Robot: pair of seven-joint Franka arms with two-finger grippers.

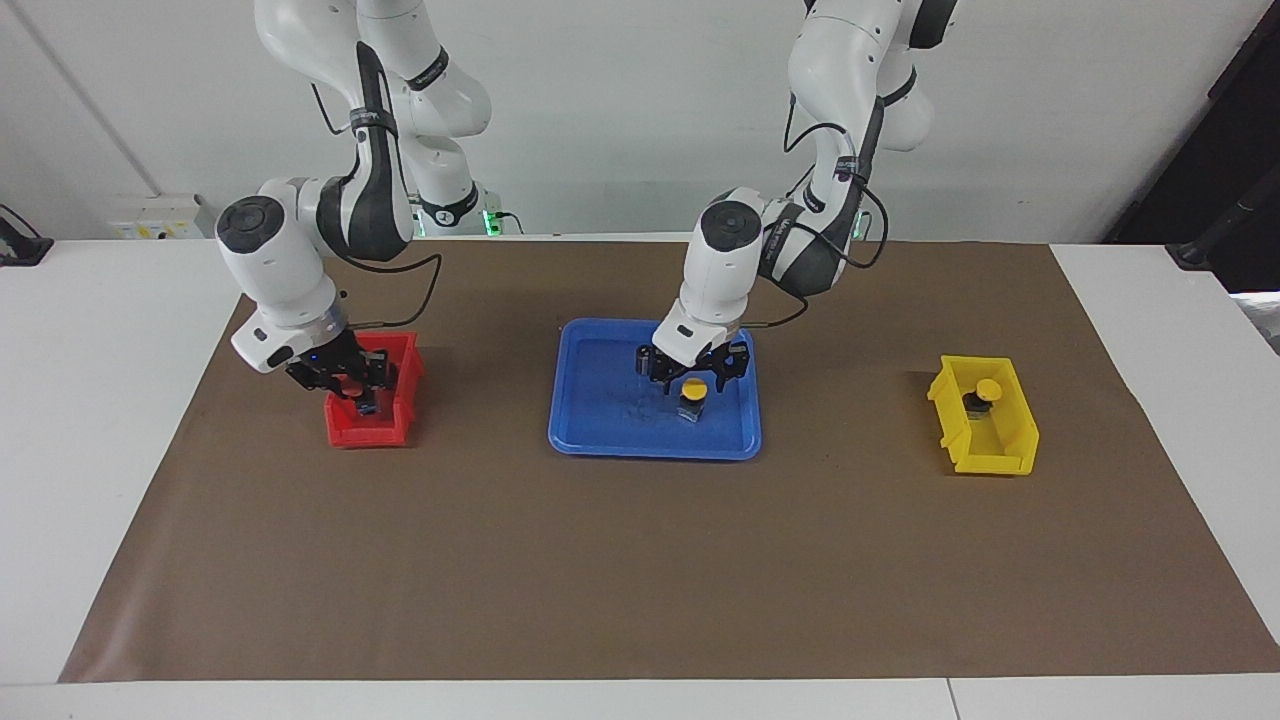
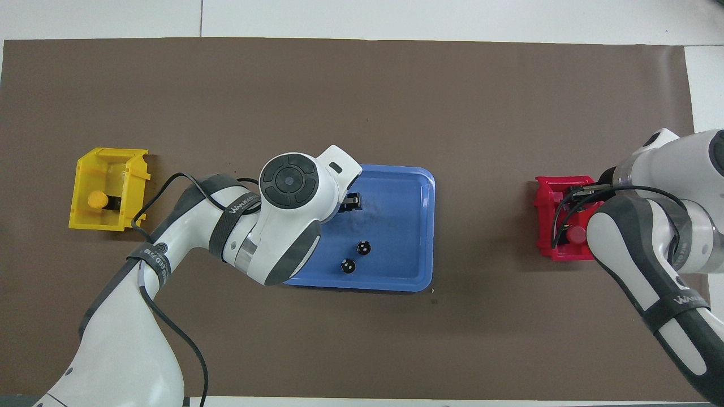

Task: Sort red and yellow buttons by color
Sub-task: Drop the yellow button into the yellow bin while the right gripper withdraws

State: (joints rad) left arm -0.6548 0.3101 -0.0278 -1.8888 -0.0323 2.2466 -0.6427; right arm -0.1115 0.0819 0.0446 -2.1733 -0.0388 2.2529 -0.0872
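A yellow button [image 1: 692, 390] stands upright in the blue tray [image 1: 600, 420]. My left gripper [image 1: 692, 374] is low over it, open, with a finger on each side of the cap. In the overhead view my left wrist hides this button. A second yellow button [image 1: 986, 391] lies in the yellow bin [image 1: 990, 455]; it also shows in the overhead view [image 2: 97, 199]. My right gripper [image 1: 350, 392] reaches down into the red bin [image 1: 365, 432]. One red button [image 2: 577, 234] shows in the red bin [image 2: 546, 226]. The other red button is hidden.
Two dark capless cylinders [image 2: 363, 247] [image 2: 347, 265] stand in the blue tray [image 2: 407, 186], at its edge nearer to the robots. The bins sit on a brown mat [image 1: 640, 580], the yellow one toward the left arm's end, the red one toward the right arm's end.
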